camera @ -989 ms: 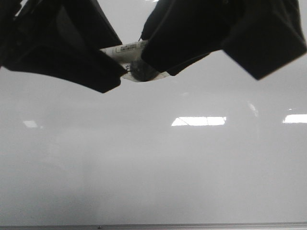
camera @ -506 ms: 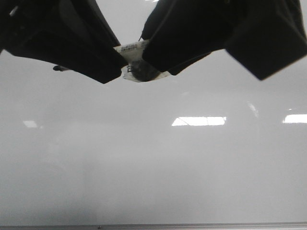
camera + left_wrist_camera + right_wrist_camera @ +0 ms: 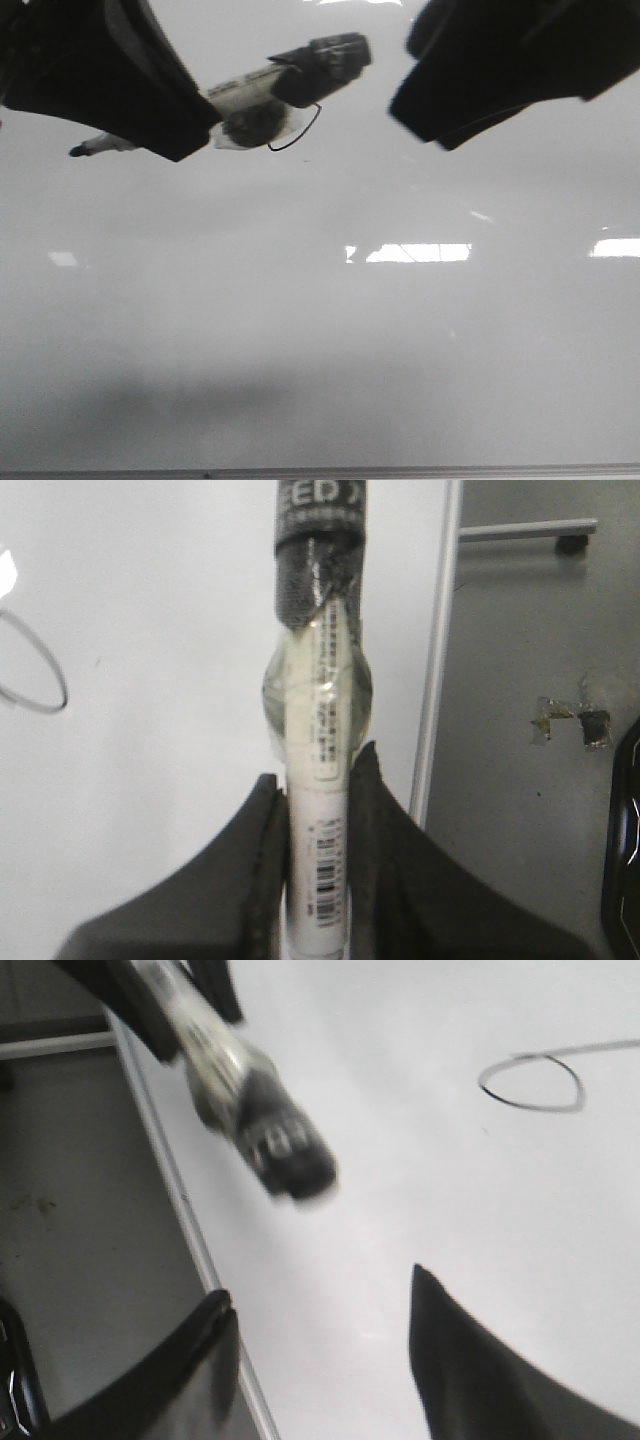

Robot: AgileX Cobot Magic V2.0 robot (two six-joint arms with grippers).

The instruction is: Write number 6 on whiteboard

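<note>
L tool (image 3: pixel 150 110) holds marker (image 3: pixel 270 90) over whiteboard (image 3: pixel 320 350).

The whiteboard (image 3: pixel 320 340) is smooth and shiny. Its frame (image 3: pixel 437 670) looks like metal. The pen (image 3: pixel 318 780) has a paper label.

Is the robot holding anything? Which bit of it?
Yes. The left gripper pinches the marker around its white barrel; the black cap end sticks out. The right gripper is open, holding nothing.

**A robot test room**

This looks like a lab or workroom. A big shiny whiteboard (image 3: pixel 320 350) with a thin metal frame (image 3: pixel 438 660) lies over a bare grey floor (image 3: pixel 530 630) with scuffs. Ceiling lights shine in the board.
</note>
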